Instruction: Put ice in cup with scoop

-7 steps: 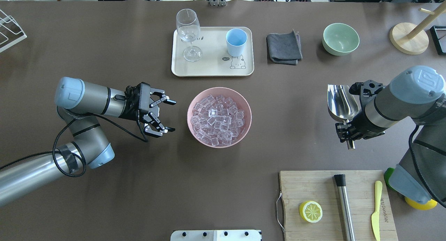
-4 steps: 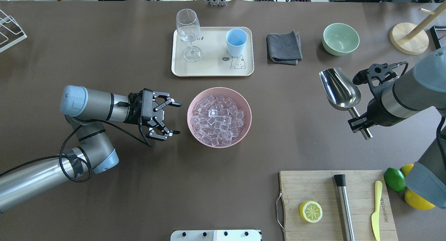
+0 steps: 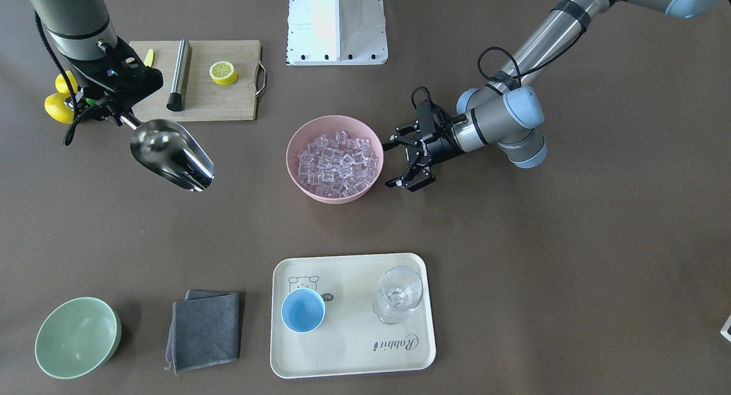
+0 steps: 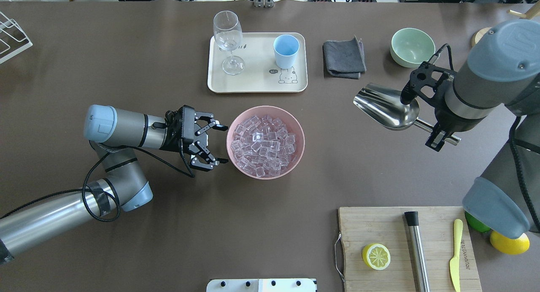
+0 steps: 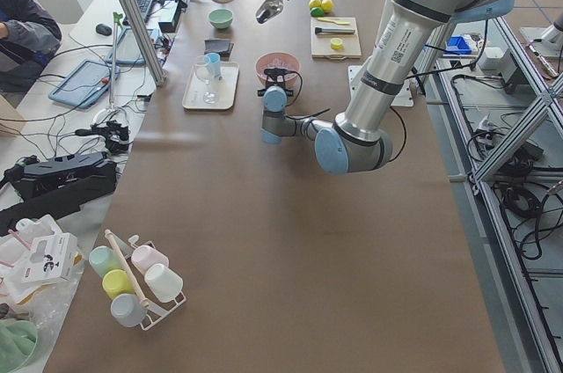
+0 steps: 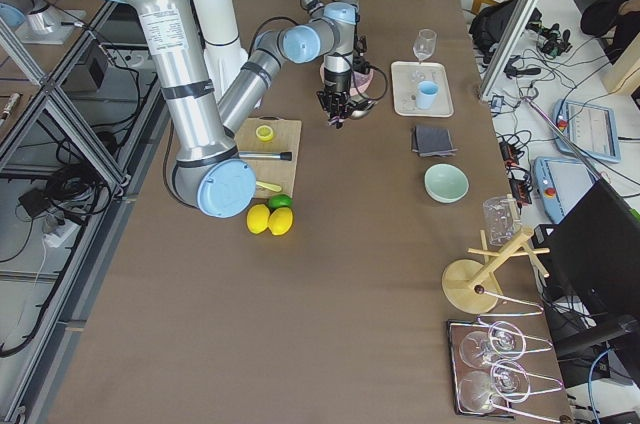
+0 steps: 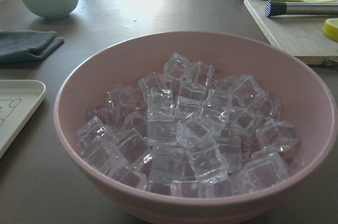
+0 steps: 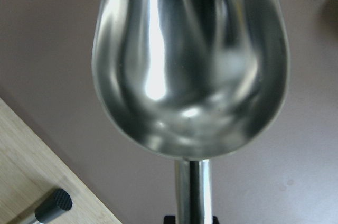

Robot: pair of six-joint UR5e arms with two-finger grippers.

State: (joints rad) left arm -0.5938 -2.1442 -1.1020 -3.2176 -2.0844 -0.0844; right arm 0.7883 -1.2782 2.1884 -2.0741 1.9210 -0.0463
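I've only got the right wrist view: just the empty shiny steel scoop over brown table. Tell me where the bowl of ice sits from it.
Observer: The round pink bowl, heaped with clear ice cubes, lies off the mouth end of the steel scoop, toward the robot's left, with a gap between them.
Operator: Report the other arm.
Observer: The left gripper is at the bowl's side away from the scoop, jaws open, holding nothing.
Operator: Give me the target cup.
Observer: The small light-blue cup stands upright and empty on the cream tray beyond the bowl, beside a clear stemmed glass.
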